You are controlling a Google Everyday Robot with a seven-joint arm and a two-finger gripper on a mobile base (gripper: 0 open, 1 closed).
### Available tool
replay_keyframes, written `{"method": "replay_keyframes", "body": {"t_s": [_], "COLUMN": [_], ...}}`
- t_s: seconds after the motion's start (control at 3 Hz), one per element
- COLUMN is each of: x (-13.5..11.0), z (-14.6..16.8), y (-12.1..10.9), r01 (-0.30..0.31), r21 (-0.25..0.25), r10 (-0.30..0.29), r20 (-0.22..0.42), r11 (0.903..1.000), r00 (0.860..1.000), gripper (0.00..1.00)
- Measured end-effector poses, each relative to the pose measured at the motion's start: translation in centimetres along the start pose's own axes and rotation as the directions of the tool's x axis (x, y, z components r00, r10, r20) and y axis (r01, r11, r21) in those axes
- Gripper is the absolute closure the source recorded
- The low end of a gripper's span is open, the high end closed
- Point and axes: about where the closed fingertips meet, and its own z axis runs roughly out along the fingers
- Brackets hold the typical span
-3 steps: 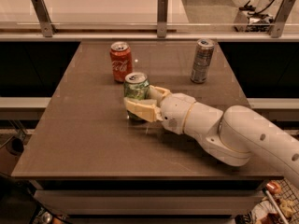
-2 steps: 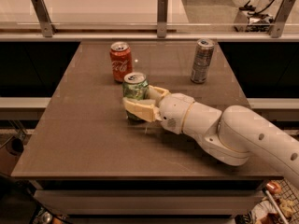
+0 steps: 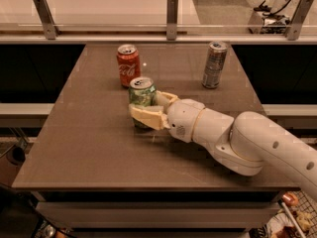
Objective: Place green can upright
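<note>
The green can [image 3: 141,90] stands upright on the brown table [image 3: 99,148], left of centre, its silver top showing. My gripper [image 3: 145,104] reaches in from the right and is opening around the can's lower half. One cream finger [image 3: 146,117] crosses the can's front and the other finger [image 3: 166,99] lies behind it on the right. The can's base is partly hidden by the front finger.
A red cola can [image 3: 128,65] stands upright just behind the green can. A taller slim silver-grey can [image 3: 214,64] stands at the back right. A railing with metal posts [image 3: 172,16] runs behind the table. My white arm [image 3: 257,143] lies across the table's right front.
</note>
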Motion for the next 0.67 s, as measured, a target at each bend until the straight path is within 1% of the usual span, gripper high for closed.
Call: {"method": "replay_keyframes", "body": {"t_s": [0.33, 0.67], "x": [-0.05, -0.1], "z": [0.13, 0.25], "y": [0.15, 0.3], "r01": [0.001, 0.002], "r21": [-0.003, -0.006], "r10": [-0.001, -0.002], "r20": [0.0, 0.0], "r11": [1.0, 1.0], "r00": [1.0, 1.0], "gripper": [0.15, 0.0]}}
